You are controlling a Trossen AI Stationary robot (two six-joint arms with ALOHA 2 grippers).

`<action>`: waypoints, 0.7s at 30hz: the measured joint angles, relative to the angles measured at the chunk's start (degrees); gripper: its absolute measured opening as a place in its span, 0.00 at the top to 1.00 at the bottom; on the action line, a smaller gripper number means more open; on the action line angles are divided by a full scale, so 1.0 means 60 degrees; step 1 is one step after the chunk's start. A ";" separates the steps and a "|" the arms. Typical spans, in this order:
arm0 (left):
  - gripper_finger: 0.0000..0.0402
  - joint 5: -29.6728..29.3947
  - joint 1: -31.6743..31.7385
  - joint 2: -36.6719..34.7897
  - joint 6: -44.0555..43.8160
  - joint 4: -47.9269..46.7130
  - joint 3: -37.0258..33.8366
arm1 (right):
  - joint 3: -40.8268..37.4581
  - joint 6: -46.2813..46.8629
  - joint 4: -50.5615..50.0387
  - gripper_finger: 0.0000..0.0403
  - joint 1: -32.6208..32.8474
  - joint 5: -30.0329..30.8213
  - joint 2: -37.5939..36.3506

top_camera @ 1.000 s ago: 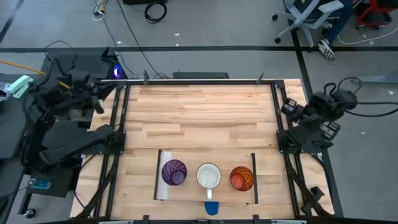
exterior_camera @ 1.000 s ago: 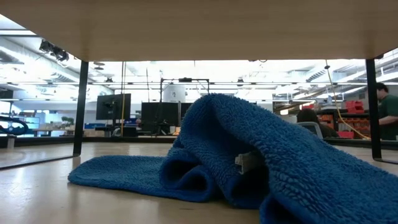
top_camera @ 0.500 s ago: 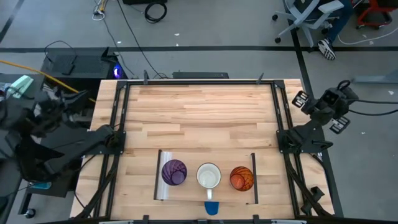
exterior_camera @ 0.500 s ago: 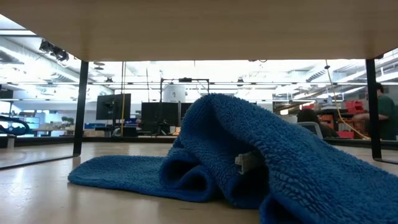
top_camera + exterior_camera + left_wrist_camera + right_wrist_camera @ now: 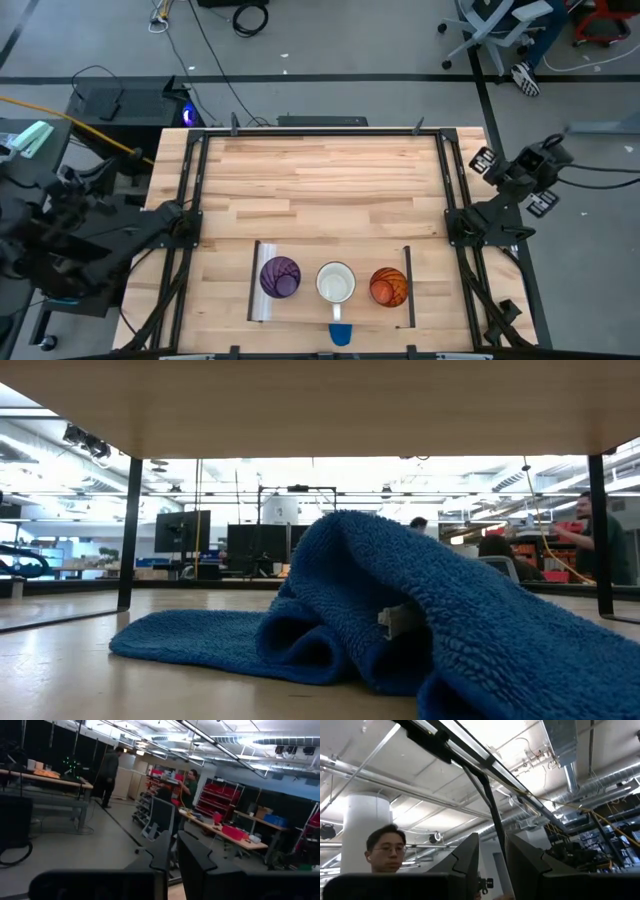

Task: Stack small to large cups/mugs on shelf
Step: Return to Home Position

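Note:
Three cups stand upright in a row on the pale shelf, on their bases and mouths up: the purple tumbler at the left, the white mug in the middle, the orange tumbler at the right. My left arm is folded off the table's left edge; its gripper points into the room with only a slit between the fingers. My right arm is off the right edge; its gripper points up at the ceiling, fingers a little apart. Neither holds anything.
A crumpled blue towel lies under the shelf's board, and a corner of this towel pokes out at the near edge. The slatted tabletop lies beyond the shelf. People move in the room behind.
My left arm has swung back from beside the table's far left corner toward the near side and folded down off the left edge. My right arm has drawn back slightly from the table's right edge. The cups have stayed in place.

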 joint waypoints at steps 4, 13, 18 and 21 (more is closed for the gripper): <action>0.92 -0.0015 0.0002 -0.0310 -0.0246 -0.0082 -0.0418 | -0.0362 0.0011 0.0367 0.75 0.0000 0.0000 -0.0004; 0.93 -0.0069 0.0011 -0.0305 -0.0266 0.0551 -0.1736 | -0.2255 0.0035 0.3237 0.74 -0.0004 -0.0004 -0.0004; 0.91 -0.0069 0.0002 -0.0305 -0.0166 0.2329 -0.3068 | -0.3487 -0.0237 0.4836 0.74 -0.0004 -0.0004 -0.0004; 0.90 -0.0068 -0.0064 -0.0305 -0.0168 0.3087 -0.3808 | -0.4048 -0.0602 0.5567 0.74 -0.0014 0.0062 -0.0004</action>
